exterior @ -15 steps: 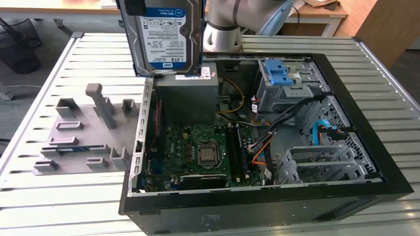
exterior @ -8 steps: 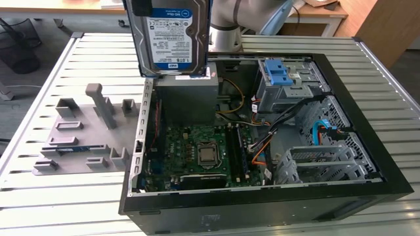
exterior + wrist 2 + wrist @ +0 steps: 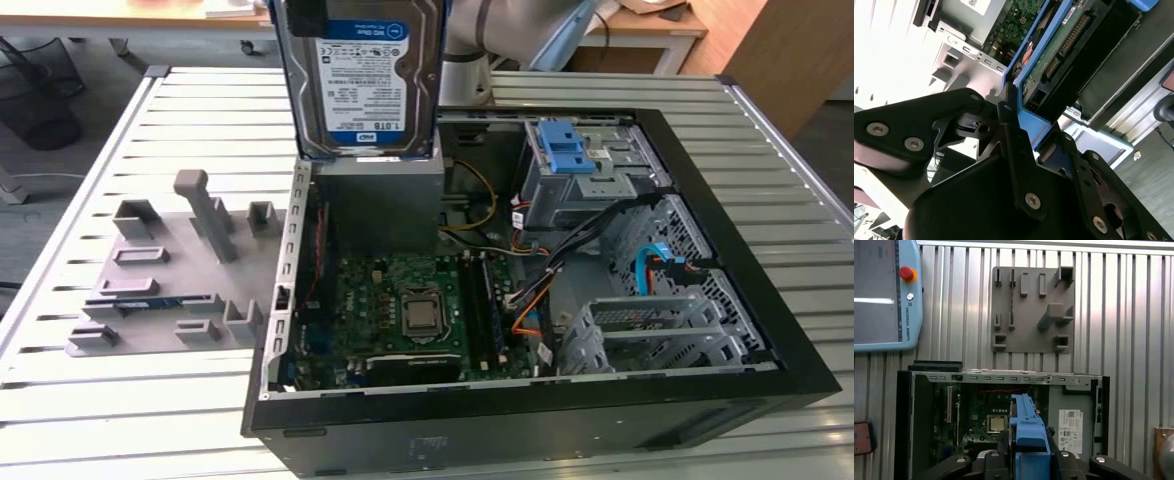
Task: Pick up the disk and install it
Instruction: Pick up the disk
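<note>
pick-up is done: the tool clamps the disk aloft at eleven o'clock of the open case in the exterior view; installing remains.

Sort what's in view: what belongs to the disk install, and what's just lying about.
Belongs to the job:
silver hard drive with a white-and-blue label in a blue plastic carrier, held upright above the case
black gripper, shut on the carrier
open black metal computer case

Just lying about:
grey plastic fixture plate with upright pegs
pale blue teach pendant with a red button
</note>
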You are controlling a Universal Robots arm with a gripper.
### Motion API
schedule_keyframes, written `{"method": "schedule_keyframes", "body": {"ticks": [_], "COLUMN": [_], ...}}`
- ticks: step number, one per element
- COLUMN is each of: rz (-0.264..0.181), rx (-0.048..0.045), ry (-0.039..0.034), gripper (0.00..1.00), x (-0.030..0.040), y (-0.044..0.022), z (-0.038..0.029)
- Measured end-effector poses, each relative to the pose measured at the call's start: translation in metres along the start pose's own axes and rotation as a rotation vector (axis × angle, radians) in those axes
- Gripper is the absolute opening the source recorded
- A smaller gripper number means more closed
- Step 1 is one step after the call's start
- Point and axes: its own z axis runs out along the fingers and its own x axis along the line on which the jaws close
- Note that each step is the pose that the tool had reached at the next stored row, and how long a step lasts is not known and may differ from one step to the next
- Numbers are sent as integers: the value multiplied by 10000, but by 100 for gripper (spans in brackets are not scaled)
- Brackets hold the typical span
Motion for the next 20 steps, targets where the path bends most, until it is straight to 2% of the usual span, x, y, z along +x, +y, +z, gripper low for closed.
{"method": "schedule_keyframes", "body": {"ticks": [20], "rz": [0], "rx": [-7], "ry": [-1], "gripper": [36], "x": [97], "y": [-267], "z": [-9]}}
